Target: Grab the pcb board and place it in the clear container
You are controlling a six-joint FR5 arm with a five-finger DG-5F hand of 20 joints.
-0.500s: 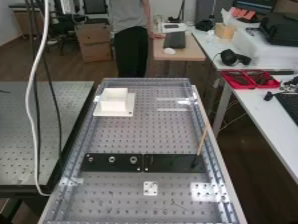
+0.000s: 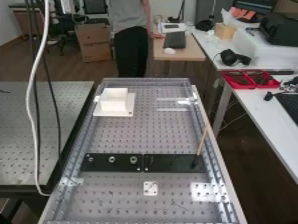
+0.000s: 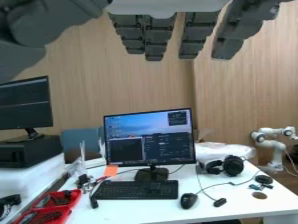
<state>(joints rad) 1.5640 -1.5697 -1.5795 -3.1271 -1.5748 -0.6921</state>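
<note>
Clear container (image 2: 173,109) on perforated bench (image 2: 126,135)

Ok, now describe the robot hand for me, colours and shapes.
The robot hand is dark grey, with blocky, plated fingers crossed by darker seams and ending in blunt tips. Beside them is a bulkier, smoother dark grey part. A smooth white piece shows near where the fingers begin.

High view down bench (image 2: 143,141), wrist view facing monitor (image 3: 146,123), desk (image 2: 259,109) in both
</note>
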